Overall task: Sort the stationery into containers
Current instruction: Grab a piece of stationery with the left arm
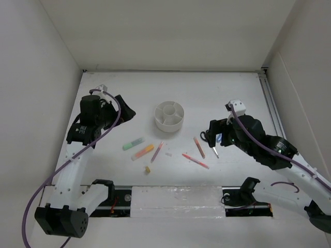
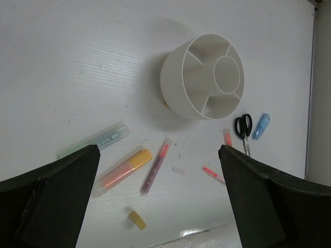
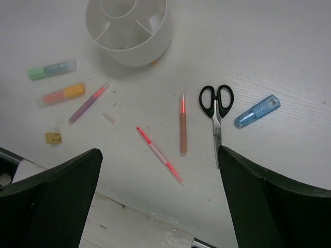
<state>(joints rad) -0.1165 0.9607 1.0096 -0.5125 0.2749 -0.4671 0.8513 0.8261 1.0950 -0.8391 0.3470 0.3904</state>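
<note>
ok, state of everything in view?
organizer: upright, compartments look empty
scissors: blades shut, flat on table
green highlighter: lying flat, unsorted
orange highlighter: lying flat, unsorted
blue highlighter: lying flat beside scissors
pens: three, lying loose on table
left hand: open, holding nothing
right hand: open, holding nothing

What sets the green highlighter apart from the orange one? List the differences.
Colour: the green highlighter is pale green, the orange highlighter orange. Orientation: their coloured ends point opposite ways. Clear part: the green one's bears dark print, the orange one's shows red inside. Both are stubby, lie flat, roughly parallel, outside the white organizer.
</note>
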